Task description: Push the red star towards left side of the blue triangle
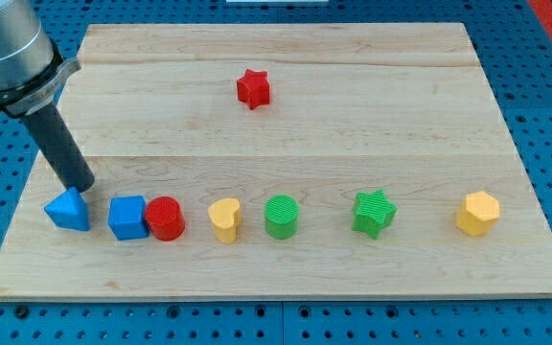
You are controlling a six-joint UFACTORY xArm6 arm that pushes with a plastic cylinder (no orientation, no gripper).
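The red star [253, 88] lies near the view's top, a little left of centre on the wooden board [353, 125]. The blue triangle [68, 210] sits at the view's bottom left, the leftmost in a row of blocks. My tip [83, 187] is at the triangle's upper right edge, touching or almost touching it. The tip is far from the red star, below and to the left of it.
Right of the triangle stand a blue cube [127, 218] touching a red cylinder [166, 218], then a yellow heart [224, 219], a green cylinder [282, 216], a green star [374, 213] and a yellow hexagon [477, 213]. The board's left edge is close to the triangle.
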